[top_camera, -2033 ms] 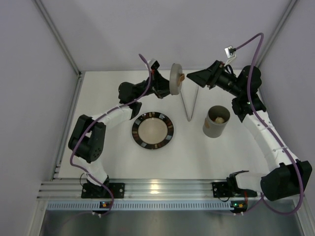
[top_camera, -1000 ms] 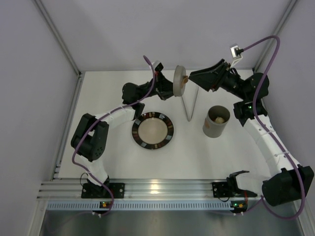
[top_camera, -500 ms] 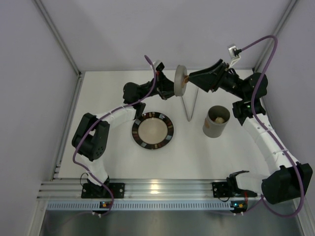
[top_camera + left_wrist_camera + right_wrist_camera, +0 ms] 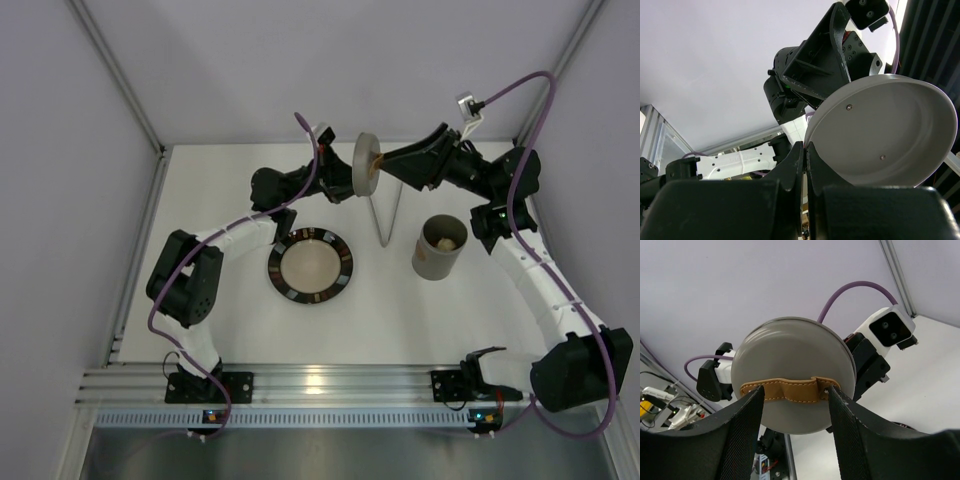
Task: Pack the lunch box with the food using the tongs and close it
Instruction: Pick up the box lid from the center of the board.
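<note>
1. The left gripper point(image 4: 805, 148) has its fingers pinched tight on the rim of the lid point(image 4: 792, 352), with almost no gap between them.
2. The lid is held in the air on edge, at the far middle of the table point(image 4: 400, 310). Its hollow underside faces left and its top faces right.
3. A tan strap point(image 4: 790, 390) runs across the lid's top.
4. The right gripper point(image 4: 794, 395) comes at the lid from the right, its fingers about half apart, one at each end of the strap.
5. I cannot tell whether those fingers press the strap or only flank it.
6. The box point(image 4: 438, 262) stands upright and uncovered on the right of the table, near of the right gripper and well apart from the lid.
7. Food point(image 4: 446, 240) lies inside the box; pale pieces show at the top, and the rest is too small to tell.
8. The tongs point(image 4: 386, 238) lie flat on the table just left of the box. Their joined end points near, and their two arms spread toward the far side, under the lid.
9. A dark-rimmed plate point(image 4: 345, 262) sits in the middle of the table, left of the tongs and near of the left gripper.
</note>
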